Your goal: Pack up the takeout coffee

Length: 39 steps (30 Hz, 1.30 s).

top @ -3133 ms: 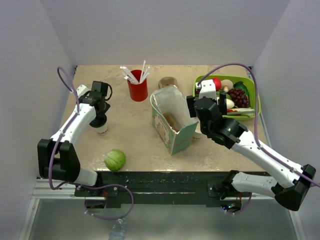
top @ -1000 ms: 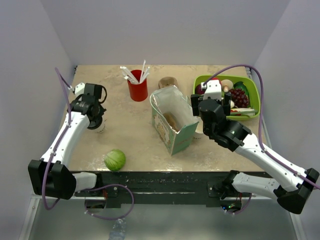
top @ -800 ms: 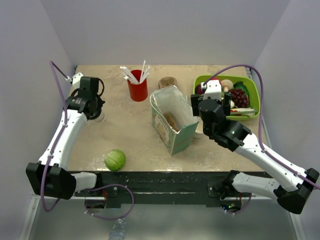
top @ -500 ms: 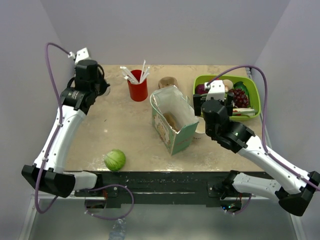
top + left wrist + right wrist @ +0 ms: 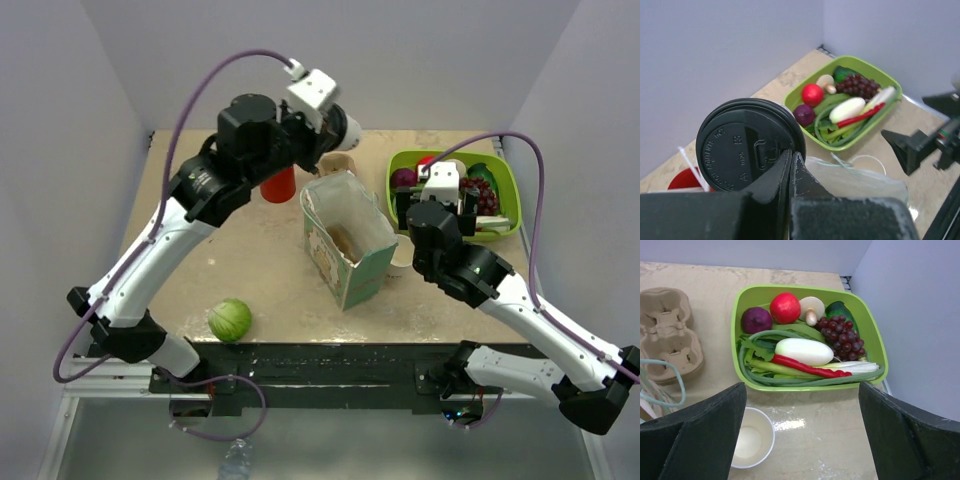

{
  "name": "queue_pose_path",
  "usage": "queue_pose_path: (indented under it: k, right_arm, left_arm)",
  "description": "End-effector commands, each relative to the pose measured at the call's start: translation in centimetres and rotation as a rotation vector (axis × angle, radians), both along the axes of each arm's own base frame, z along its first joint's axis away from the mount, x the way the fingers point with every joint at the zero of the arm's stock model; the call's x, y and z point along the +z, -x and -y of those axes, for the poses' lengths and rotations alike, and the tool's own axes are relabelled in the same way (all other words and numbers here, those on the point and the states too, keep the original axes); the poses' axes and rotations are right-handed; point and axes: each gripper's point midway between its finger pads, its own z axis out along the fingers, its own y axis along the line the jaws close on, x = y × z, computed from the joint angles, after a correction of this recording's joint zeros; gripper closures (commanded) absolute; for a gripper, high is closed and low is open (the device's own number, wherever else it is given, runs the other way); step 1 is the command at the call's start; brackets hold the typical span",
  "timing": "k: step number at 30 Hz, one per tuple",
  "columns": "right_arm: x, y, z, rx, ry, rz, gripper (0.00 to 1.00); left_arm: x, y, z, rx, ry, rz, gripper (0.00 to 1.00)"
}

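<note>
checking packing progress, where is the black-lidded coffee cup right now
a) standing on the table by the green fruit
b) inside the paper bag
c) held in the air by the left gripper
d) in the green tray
c: the left gripper is shut on the takeout coffee, holding it off the table near the open paper bag.

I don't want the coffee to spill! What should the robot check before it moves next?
1. Left claw shut on the coffee: ok.
2. Black lid on: ok.
3. Bag open at the top: ok.
4. Coffee right above the bag's opening: cannot tell.
5. Coffee upright: cannot tell.
6. Right claw open and off to the bag's side: ok.
</note>
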Motion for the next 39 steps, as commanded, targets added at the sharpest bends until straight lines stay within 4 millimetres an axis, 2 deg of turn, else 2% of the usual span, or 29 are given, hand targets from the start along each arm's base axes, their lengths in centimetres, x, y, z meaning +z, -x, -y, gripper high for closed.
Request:
queue_pose_path:
  k: [1, 6, 10, 13, 16, 22, 26, 31, 35, 37, 39]
  right_arm:
    - [2.1, 0.6, 1.8, -0.1, -0.023, 0.063, 0.05]
    - [2.0, 1.1, 2.8, -0.145, 0.006, 0.06, 0.04]
    - [2.4, 1.4, 3.5, -0.182, 0.007, 0.079, 0.04]
    - [2.8, 1.7, 3.8, -0.186, -0.006, 0.092, 0.04]
    - [2.7, 1.8, 3.9, -0.183, -0.011, 0.097, 0.04]
    - [2.2, 1.5, 3.5, -0.165, -0.009, 0.089, 0.04]
    - [1.9, 1.4, 3.3, -0.16, -0.012, 0.087, 0.04]
    - [1.6, 1.3, 3.0, -0.143, -0.016, 0.081, 0.04]
    - [1.2, 1.1, 2.7, -0.127, -0.016, 0.071, 0.04]
    - [1.1, 1.1, 2.5, -0.119, -0.016, 0.067, 0.04]
    - [1.0, 1.0, 2.4, -0.114, -0.011, 0.062, 0.04]
  left_arm:
    - [-1.8, 2.1, 3.8, -0.174, -0.222, 0.1, 1.0]
    - [-2.6, 2.3, 4.4, -0.137, -0.203, 0.012, 1.0]
    - [-3.2, 3.3, 4.8, -0.145, -0.16, -0.052, 1.0]
    - [-4.3, 4.1, 5.2, -0.168, -0.172, -0.102, 1.0]
    - [-4.4, 4.8, 4.5, -0.161, -0.186, -0.109, 1.0]
    - [-4.1, 6.5, 4.1, -0.199, -0.152, -0.148, 1.0]
    - [-5.2, 6.8, 3.4, -0.182, -0.161, -0.169, 1.0]
    - [-5.4, 7.9, 2.9, -0.196, -0.148, -0.205, 1.0]
    - [-6.8, 8.5, 3.2, -0.221, -0.162, -0.251, 1.0]
    - [-7.6, 8.1, 3.2, -0.202, -0.184, -0.267, 1.0]
    - [-8.1, 8.5, 3.9, -0.241, -0.184, -0.281, 1.0]
